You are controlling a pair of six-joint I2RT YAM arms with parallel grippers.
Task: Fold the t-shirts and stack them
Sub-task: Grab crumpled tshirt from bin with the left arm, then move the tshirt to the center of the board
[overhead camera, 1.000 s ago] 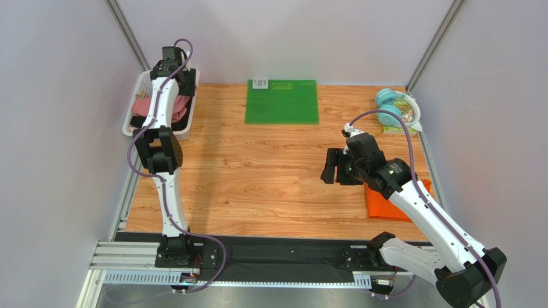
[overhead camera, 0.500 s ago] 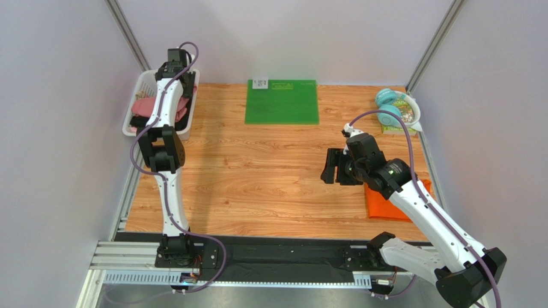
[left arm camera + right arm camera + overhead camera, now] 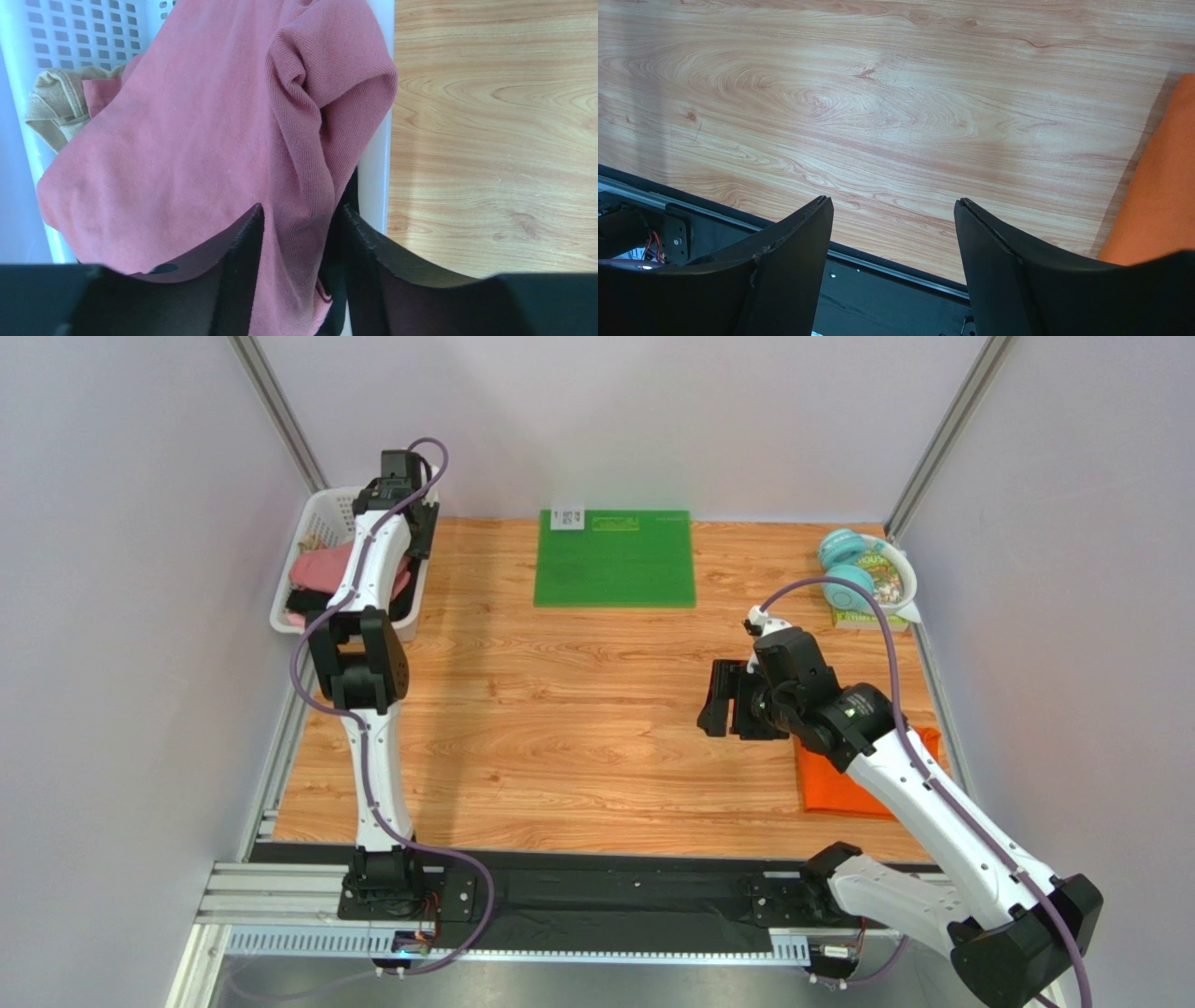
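Observation:
The dusty-pink t-shirt [image 3: 189, 133] lies bunched in the white basket [image 3: 298, 560], one fold draped over the basket's right wall [image 3: 380, 168]. My left gripper [image 3: 302, 218] is over the basket's far right corner [image 3: 401, 501], its fingers closing on a thick fold of that pink cloth. The orange t-shirt [image 3: 839, 779] lies folded flat at the table's right edge and shows at the right border of the right wrist view [image 3: 1158, 196]. My right gripper [image 3: 892, 210] hovers open over bare wood left of it [image 3: 724, 700], holding nothing.
A tan cloth [image 3: 57, 105] and a dark garment also sit in the basket. The green mat [image 3: 615, 557] lies at the back centre. Teal items in a white bowl [image 3: 859, 571] stand at the back right. The table's front rail [image 3: 892, 269] runs below the right fingers.
My left gripper has narrowed onto the pink fold and lowered a little. The right arm has stayed put.

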